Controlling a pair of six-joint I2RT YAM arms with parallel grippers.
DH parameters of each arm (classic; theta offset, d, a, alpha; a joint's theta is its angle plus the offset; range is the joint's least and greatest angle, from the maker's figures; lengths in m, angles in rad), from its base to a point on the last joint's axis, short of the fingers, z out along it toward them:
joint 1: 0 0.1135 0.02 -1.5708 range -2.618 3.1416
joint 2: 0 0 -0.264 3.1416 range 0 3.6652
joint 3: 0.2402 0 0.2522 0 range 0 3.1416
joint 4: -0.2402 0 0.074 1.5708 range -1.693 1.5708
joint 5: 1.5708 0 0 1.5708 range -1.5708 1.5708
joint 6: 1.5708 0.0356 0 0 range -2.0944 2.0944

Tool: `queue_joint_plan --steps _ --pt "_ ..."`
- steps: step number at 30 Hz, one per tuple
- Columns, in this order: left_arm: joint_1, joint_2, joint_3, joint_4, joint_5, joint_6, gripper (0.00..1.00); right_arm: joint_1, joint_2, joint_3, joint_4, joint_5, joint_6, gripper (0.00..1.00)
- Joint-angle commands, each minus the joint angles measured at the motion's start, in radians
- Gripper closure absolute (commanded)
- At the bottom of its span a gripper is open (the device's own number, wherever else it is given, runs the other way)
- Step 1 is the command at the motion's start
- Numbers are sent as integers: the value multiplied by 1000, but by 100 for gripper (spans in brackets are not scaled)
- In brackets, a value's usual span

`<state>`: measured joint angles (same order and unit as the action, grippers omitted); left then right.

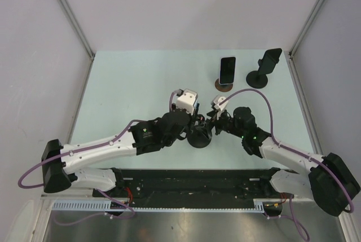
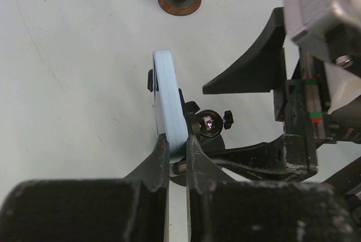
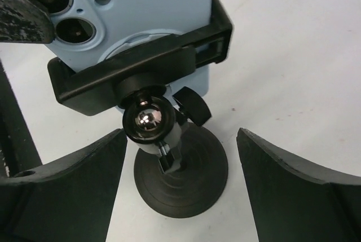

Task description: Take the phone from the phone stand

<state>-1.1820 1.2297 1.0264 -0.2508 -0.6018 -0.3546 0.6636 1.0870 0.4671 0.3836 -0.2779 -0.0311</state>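
Well ahead of the left gripper [image 2: 177,140], a dark phone [image 1: 227,70] stands on a brown round base [image 1: 224,87], with a black stand [image 1: 263,70] to its right.

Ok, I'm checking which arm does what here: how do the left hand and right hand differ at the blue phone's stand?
The left hand is shut on the blue phone's edge; the right hand is open, holding nothing. The left hand touches the phone, while the right hand's fingers sit either side of the stand's ball joint, apart from it. Both meet at the same stand.
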Motion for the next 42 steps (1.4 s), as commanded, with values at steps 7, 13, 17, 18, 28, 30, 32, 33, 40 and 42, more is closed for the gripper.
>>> queue_joint_plan --steps 7,13,17,18,28,30,32,33,40,42 --pt "21 -50 14 128 -7 5 79 -15 88 93 41 -176 -44 50" --pt "50 -16 4 134 10 0 71 -7 73 93 0 -167 -58 87" --pt "58 11 14 140 27 5 61 1 71 93 -8 -156 -61 97" --pt "58 17 15 145 25 3 60 8 70 93 -9 -149 -64 98" --pt "59 88 14 160 -82 -27 54 50 67 93 -14 -83 -69 100" --pt "59 96 5 165 -102 -44 56 56 67 93 -14 -57 -64 100" --pt "59 97 -6 171 -124 -53 60 59 67 93 -14 -52 -64 100" --pt "59 97 -8 176 -124 -53 62 59 68 93 -14 -50 -64 100" --pt "61 111 -35 193 -148 -63 74 60 68 93 -12 -63 -59 100" --pt "61 114 -38 194 -147 -63 74 60 67 93 -12 -64 -58 100"
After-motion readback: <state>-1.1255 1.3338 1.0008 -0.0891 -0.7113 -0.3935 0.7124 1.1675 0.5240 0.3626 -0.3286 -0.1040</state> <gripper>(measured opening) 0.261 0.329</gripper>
